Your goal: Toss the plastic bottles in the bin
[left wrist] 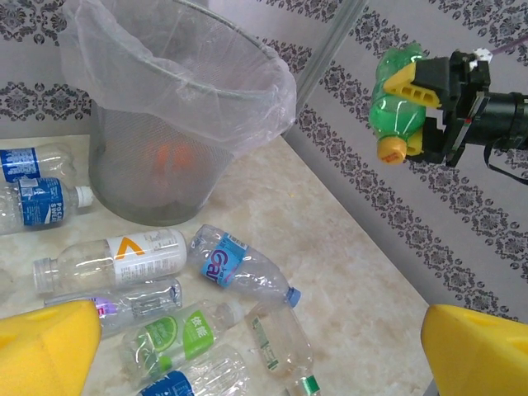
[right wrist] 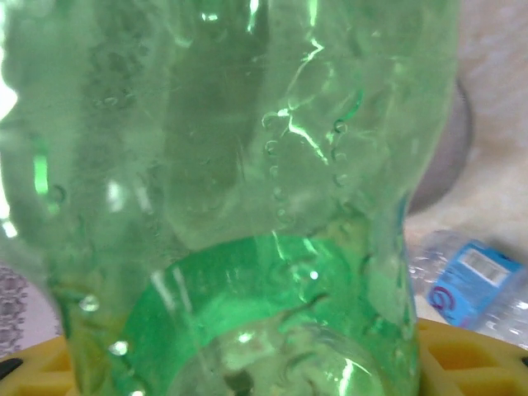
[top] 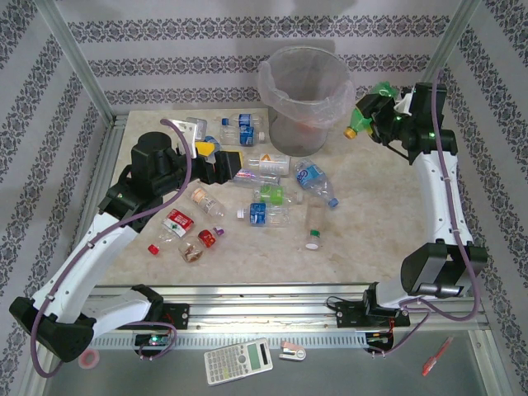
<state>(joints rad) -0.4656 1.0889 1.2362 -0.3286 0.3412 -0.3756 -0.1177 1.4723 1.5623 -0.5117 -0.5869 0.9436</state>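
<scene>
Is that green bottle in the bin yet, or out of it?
Out. The right gripper holds the green bottle in the air to one side of the bin, orange cap downward.

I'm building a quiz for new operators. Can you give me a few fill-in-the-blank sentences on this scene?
1. The right tool grips a ___ bottle.
2. The left tool is ___.
3. The bin is lined with a clear ___.
Missing words: green; open; bag.
</scene>
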